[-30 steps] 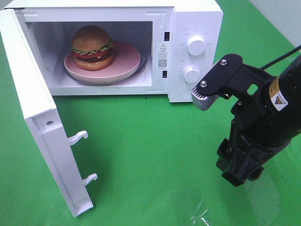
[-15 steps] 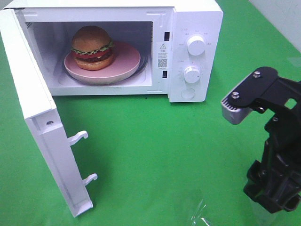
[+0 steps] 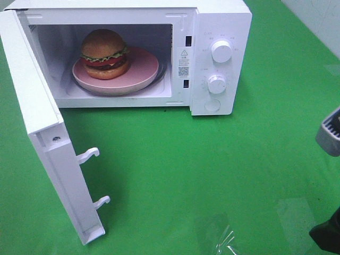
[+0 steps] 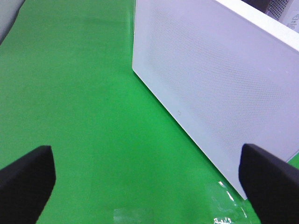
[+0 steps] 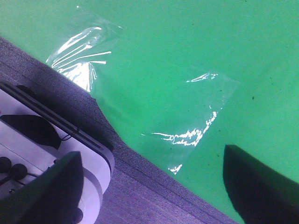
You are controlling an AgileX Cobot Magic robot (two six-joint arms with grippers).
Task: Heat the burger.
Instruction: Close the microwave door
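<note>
The burger (image 3: 104, 53) sits on a pink plate (image 3: 143, 71) inside the white microwave (image 3: 220, 21), whose door (image 3: 37, 117) stands wide open to the left. My right gripper (image 5: 149, 186) is open with nothing between its fingers, over green cloth. In the high view only part of its grey and black body shows at the right edge, far from the microwave. My left gripper (image 4: 147, 186) is open and empty, facing the outer face of the microwave door (image 4: 219, 79). It is out of the high view.
A green cloth (image 3: 186, 170) covers the table. Clear tape patches (image 3: 220, 239) lie near its front edge. Two knobs (image 3: 221, 50) and a round button are on the microwave's panel. The right wrist view shows a grey table edge (image 5: 140, 186) and a white device (image 5: 42, 154).
My right arm has pulled back to the right, from in front of the microwave's panel to almost out of the high view. The burger, plate and door have not moved.
</note>
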